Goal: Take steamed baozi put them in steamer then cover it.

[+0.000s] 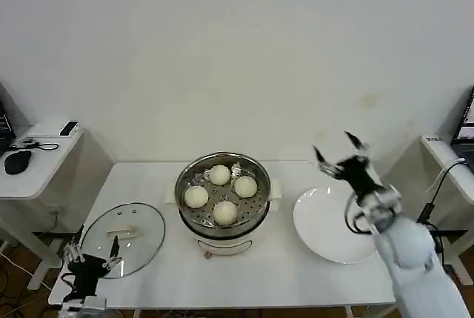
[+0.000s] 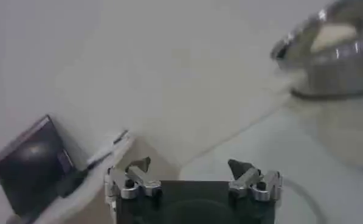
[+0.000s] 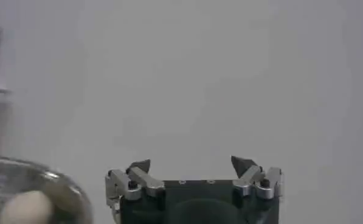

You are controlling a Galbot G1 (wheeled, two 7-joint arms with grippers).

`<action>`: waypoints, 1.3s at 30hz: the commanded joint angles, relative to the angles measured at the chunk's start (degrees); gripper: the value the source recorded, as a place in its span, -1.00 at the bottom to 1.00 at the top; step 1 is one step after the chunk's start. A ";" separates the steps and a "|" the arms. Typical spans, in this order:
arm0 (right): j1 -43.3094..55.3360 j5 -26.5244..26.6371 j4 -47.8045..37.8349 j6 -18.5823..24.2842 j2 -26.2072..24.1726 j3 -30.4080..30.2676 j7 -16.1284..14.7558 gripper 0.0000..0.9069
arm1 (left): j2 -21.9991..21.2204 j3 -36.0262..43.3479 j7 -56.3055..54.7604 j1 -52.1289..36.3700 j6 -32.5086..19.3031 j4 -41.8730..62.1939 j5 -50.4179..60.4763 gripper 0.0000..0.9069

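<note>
The steamer (image 1: 222,218), a shiny steel pot on a white base, stands mid-table with several cream-white baozi (image 1: 220,176) on its perforated tray. Its glass lid (image 1: 141,247) lies flat on the table to its left. My right gripper (image 1: 337,156) hangs open in the air right of the steamer, above the far edge of a white plate (image 1: 333,233). The right wrist view shows this gripper (image 3: 190,164) holding nothing, with the steamer rim (image 3: 53,179) and one baozi (image 3: 26,207) beside it. My left gripper (image 1: 92,257) is open and in the air above the lid's near-left edge. The left wrist view shows it (image 2: 190,167) with nothing between its fingers, and the steamer (image 2: 333,61) farther off.
A white side table (image 1: 44,173) with a black mouse (image 1: 18,161) and cables stands at the left. Another side table (image 1: 448,156) with cables stands at the right. A dark device (image 2: 29,161) shows in the left wrist view. A plain white wall rises behind the table.
</note>
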 commanded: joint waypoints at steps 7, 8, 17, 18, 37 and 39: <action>-19.93 -4.73 3.47 7.21 10.52 14.34 -0.06 1.00 | 6.45 3.56 -4.53 -4.94 -3.94 14.96 32.24 1.00; -20.02 -5.08 3.26 7.27 10.66 14.27 -0.06 1.00 | 6.88 3.82 -4.42 -5.62 -3.94 16.13 32.63 1.00; -21.81 -6.24 4.01 7.96 12.21 14.28 -0.09 1.00 | 8.95 6.44 -3.34 -11.35 -3.90 21.66 32.76 1.00; -21.73 -6.49 3.86 8.00 12.41 14.30 -0.07 1.00 | 8.96 6.60 -3.38 -11.56 -3.90 22.00 32.77 1.00; -22.43 -9.08 3.66 8.49 14.11 13.54 -0.32 1.00 | 11.06 12.41 -2.32 -21.80 -3.54 29.51 34.06 1.00; -22.85 -9.28 3.97 8.55 14.39 13.58 -0.33 1.00 | 11.26 12.97 -2.36 -22.73 -3.55 30.46 34.11 1.00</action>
